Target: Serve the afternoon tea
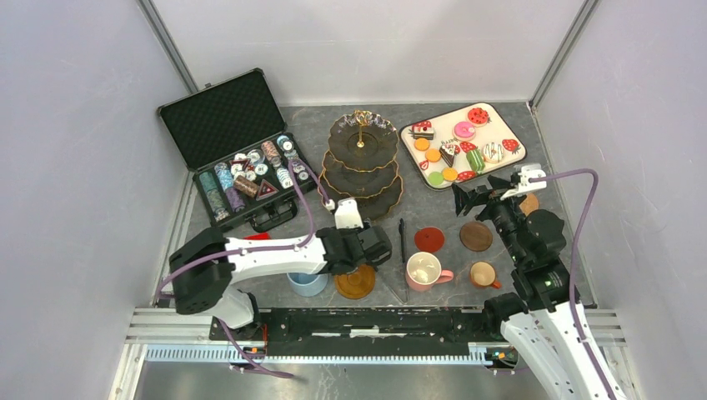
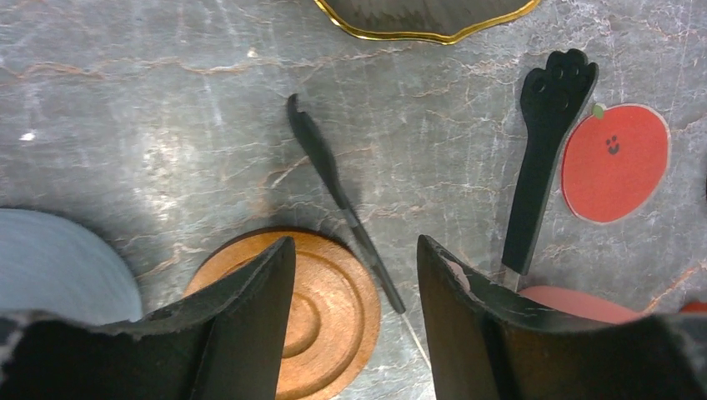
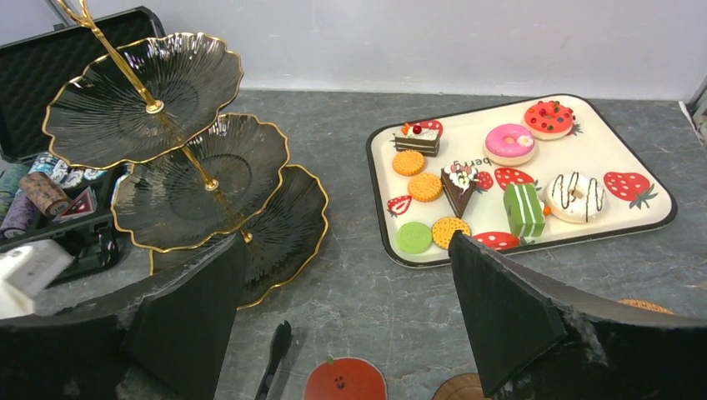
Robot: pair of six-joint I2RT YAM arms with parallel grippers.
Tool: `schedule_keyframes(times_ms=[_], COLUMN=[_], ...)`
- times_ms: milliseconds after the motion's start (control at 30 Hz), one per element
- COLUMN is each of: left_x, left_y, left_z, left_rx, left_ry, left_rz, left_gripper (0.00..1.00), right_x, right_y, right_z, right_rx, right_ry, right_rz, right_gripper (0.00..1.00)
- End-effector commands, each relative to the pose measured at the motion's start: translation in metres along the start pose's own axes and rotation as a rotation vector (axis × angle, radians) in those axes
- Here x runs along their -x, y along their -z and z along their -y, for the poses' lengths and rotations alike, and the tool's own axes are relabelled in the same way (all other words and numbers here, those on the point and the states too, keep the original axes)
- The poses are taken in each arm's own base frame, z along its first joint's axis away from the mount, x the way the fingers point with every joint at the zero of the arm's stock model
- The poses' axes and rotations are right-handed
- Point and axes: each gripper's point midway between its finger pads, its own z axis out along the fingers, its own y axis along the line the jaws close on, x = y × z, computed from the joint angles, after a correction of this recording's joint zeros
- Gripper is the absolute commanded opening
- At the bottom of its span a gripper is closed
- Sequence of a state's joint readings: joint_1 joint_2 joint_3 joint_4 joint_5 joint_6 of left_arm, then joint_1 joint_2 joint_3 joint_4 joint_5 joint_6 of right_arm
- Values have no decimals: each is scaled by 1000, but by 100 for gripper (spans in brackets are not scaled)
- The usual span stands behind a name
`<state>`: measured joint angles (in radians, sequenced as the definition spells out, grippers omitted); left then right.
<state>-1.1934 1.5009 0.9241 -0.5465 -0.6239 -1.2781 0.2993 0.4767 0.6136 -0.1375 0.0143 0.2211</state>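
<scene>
The dark three-tier gold-rimmed stand [image 1: 363, 158] [image 3: 179, 158] stands at the back centre. To its right a white tray [image 1: 508, 125] [image 3: 634, 217] holds macarons, cake slices and donuts. My left gripper [image 1: 383, 247] [image 2: 354, 242] is open just above the table, its left finger over an orange wooden coaster [image 1: 356, 282] [image 2: 333, 300], holding nothing. A blue mug [image 1: 308, 283] [image 2: 58, 267] sits left of that coaster. A pink mug [image 1: 424, 271] and a small brown mug [image 1: 483, 273] stand to the right. My right gripper [image 1: 473, 197] [image 3: 346, 242] hangs open and empty, facing the stand and tray.
A red coaster with a face [image 1: 429, 239] [image 2: 614, 162] [image 3: 346, 382] and a brown coaster [image 1: 476, 236] lie mid-table. A thin black utensil [image 2: 329, 167] and a paw-ended black one [image 2: 546, 142] [image 1: 401, 237] lie left of them. The open poker chip case [image 1: 233, 146] is back left.
</scene>
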Motion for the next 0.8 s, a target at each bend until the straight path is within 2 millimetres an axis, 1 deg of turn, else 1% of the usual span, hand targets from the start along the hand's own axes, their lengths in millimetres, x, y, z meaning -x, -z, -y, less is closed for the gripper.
schedule_keyframes(times_ms=[0,67,133,267,367,467,600,700,767], left_x=[-1,-2,-4,-7,-12,-15,-17,-18,-20], left_y=[-7,-10,-14,-18,-22,-29,-34,-38,-42], left_z=[25,28,28,27,22,13,4,3,2], left_rx=[-5,2,20,53,71,113,138,150,158], left_ry=[61,55,51,47,46,41,27,14,3], left_rz=[-4,-6,-9,-15,-21,-30,-25,-29,-35], left_gripper=[61,56,52,53,56,56,53,51,48], right_x=[12,12,13,15,14,12,8,4,2], right_y=[5,7,9,12,13,13,10,8,8], right_z=[-5,-9,-8,-7,-7,-6,-6,-6,-6], right_rx=[24,49,42,38,37,37,35,36,36], right_ry=[-1,6,10,15,15,15,13,12,11], right_rz=[48,49,52,59,56,56,44,27,21], right_gripper=[98,98,98,98,98,98,98,98,98])
